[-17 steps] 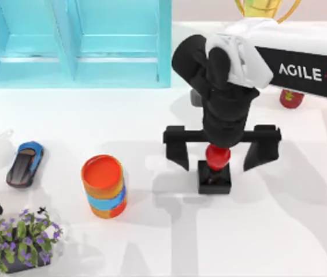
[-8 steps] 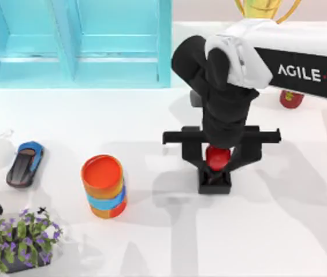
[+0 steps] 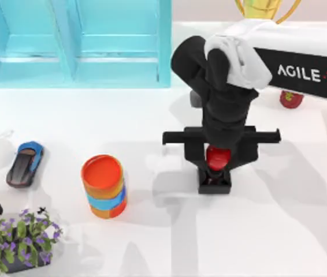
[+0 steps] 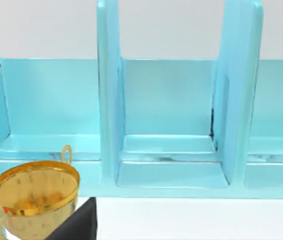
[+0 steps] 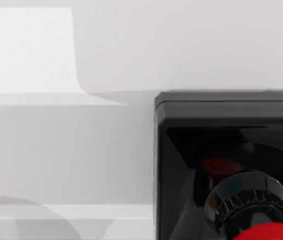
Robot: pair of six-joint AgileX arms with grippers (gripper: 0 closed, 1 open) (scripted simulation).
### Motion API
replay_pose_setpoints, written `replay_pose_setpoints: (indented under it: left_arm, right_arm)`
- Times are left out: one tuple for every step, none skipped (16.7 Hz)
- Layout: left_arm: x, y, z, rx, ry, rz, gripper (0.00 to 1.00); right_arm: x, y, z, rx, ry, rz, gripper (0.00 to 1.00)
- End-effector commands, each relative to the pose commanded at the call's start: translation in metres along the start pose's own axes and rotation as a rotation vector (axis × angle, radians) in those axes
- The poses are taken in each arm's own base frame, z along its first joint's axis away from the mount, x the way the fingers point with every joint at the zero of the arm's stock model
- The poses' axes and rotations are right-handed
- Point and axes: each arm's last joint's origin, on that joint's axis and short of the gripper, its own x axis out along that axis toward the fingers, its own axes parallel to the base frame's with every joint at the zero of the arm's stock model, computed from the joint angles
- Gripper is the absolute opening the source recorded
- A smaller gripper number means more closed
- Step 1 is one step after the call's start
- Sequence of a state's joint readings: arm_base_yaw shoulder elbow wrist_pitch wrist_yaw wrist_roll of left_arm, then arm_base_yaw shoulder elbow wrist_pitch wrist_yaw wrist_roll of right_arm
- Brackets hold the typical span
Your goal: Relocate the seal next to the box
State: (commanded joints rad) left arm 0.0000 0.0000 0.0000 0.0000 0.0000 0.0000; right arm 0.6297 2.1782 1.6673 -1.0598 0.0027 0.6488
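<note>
right gripper (image 3: 218, 158) fingers clamped on seal (image 3: 215, 171) knob; arm hides knob top

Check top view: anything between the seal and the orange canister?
Nothing. Bare white table separates the seal, held in the right gripper, from the orange canister to its left.

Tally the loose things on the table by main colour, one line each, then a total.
Red: 2, the seal held in the right gripper and a bottle
Orange: 1, a can
Blue: 1, a toy car
Gold: 1, a trophy
Purple: 1, a flower pot
Total: 6
</note>
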Motion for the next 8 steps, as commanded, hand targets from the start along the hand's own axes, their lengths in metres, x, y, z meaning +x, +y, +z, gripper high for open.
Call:
replay_pose_setpoints:
  left_arm:
    - [0.0000, 0.0000, 0.0000, 0.000, 0.000, 0.000, 1.00]
    - [0.0000, 0.0000, 0.0000, 0.000, 0.000, 0.000, 1.00]
    - [0.0000, 0.0000, 0.0000, 0.000, 0.000, 0.000, 1.00]
    - [0.0000, 0.0000, 0.0000, 0.000, 0.000, 0.000, 1.00]
    - [0.0000, 0.0000, 0.0000, 0.000, 0.000, 0.000, 1.00]
    - [0.0000, 0.0000, 0.0000, 0.000, 0.000, 0.000, 1.00]
    - [0.0000, 0.0000, 0.0000, 0.000, 0.000, 0.000, 1.00]
    - [0.0000, 0.0000, 0.0000, 0.000, 0.000, 0.000, 1.00]
  right_arm:
    - [0.0000, 0.0000, 0.0000, 0.000, 0.000, 0.000, 0.00]
    - [0.0000, 0.0000, 0.0000, 0.000, 0.000, 0.000, 0.00]
    - [0.0000, 0.0000, 0.0000, 0.000, 0.000, 0.000, 0.00]
    - [0.0000, 0.0000, 0.0000, 0.000, 0.000, 0.000, 0.00]
    - [-0.0003, -0.0009, 0.0006, 0.004, 0.000, 0.000, 0.00]
    - [-0.0008, -0.0006, 0.0005, 0.004, 0.000, 0.000, 0.00]
    - [-0.0039, -0.0002, 0.0008, 0.004, 0.000, 0.000, 0.00]
    - [-0.0099, 0.0001, 0.0013, 0.004, -0.001, 0.000, 0.00]
